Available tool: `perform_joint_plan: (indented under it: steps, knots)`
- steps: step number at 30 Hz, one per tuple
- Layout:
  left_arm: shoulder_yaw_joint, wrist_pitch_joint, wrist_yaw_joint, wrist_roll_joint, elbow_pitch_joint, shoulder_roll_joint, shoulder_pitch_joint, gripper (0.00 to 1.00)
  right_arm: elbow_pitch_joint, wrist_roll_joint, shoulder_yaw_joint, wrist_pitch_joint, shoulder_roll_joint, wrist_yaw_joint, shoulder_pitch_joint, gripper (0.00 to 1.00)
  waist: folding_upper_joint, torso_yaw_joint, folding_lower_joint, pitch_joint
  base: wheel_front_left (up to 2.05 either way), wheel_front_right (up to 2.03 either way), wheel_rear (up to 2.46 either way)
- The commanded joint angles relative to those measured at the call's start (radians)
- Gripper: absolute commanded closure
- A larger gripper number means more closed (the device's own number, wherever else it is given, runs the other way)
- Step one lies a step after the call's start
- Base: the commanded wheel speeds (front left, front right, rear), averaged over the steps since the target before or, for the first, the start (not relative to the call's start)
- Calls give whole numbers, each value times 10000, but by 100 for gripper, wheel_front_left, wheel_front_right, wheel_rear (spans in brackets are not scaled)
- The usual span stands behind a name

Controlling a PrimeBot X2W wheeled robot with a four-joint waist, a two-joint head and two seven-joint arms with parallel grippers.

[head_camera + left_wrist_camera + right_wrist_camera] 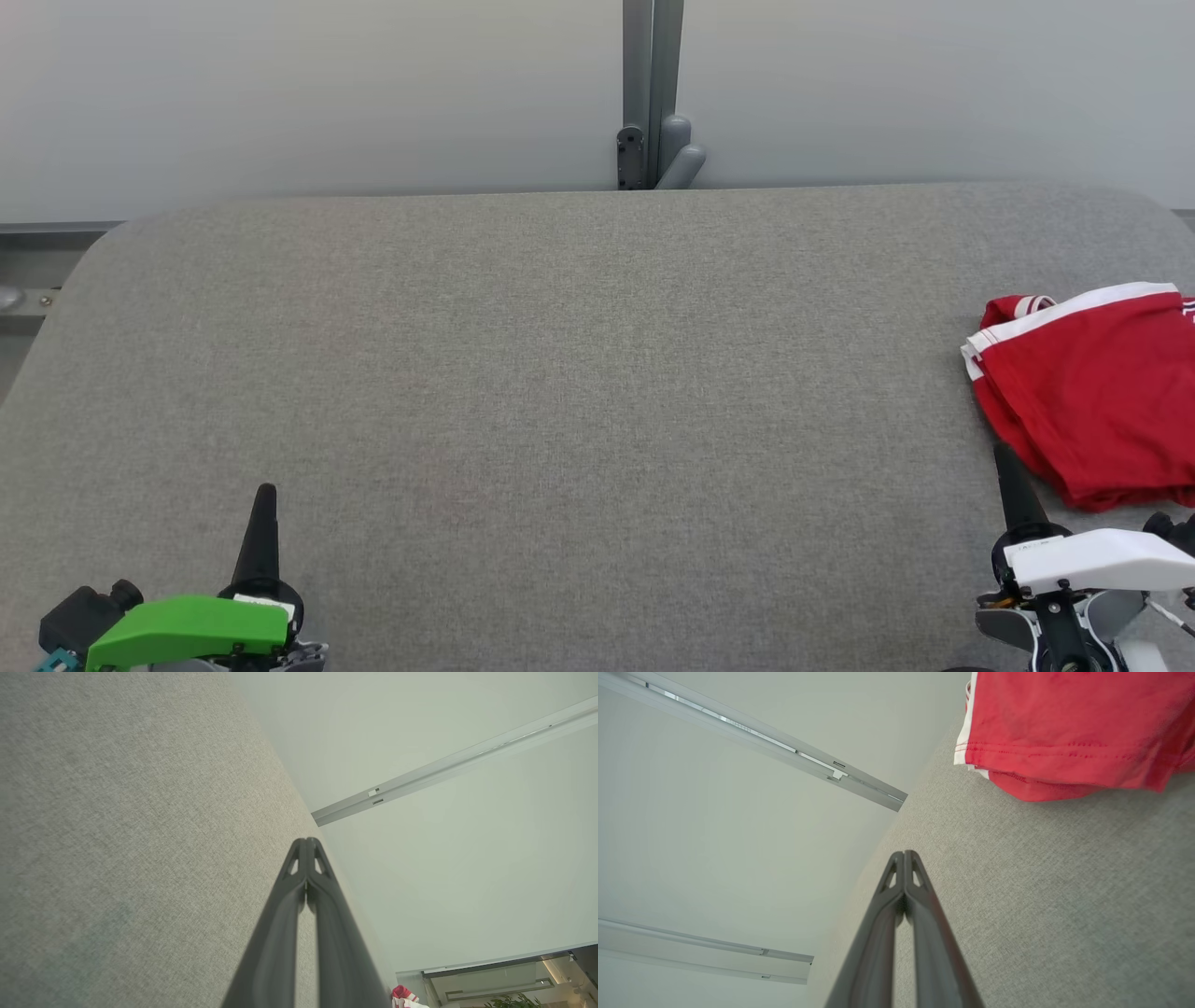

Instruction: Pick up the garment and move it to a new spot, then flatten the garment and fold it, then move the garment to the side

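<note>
One red fabric garment (1092,392) with white stripe trim lies in loose layers at the right end of the grey cloth-covered desk (560,373). It runs past my head view's right side, so I cannot tell its full length; its white-striped edge runs roughly along the desk's width. My right gripper (1006,467), fingers pressed together on nothing, is at the desk's near right, and the garment lies just ahead and to its right. My left gripper (265,499), likewise pressed together, waits at the desk's near left, well apart. The right arm is nearer. Count: one garment, two grippers.
</note>
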Motion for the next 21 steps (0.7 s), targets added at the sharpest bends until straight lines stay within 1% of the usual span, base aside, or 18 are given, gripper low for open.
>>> perform_joint_plan:
  steps: [1, 21]
  knots:
    - [95, 80, -31, -319, -97, 17, -248, 100, -112, 365, 33, 82, -74, -6, -214, 100, 0, -25, 0, 3, 0, 0, 0]
    - [343, 563, -40, -1913, -162, -62, -512, 100, -129, 2409, 201, 523, -101, -8, -396, 100, 0, -264, 0, 31, 0, 0, 0]
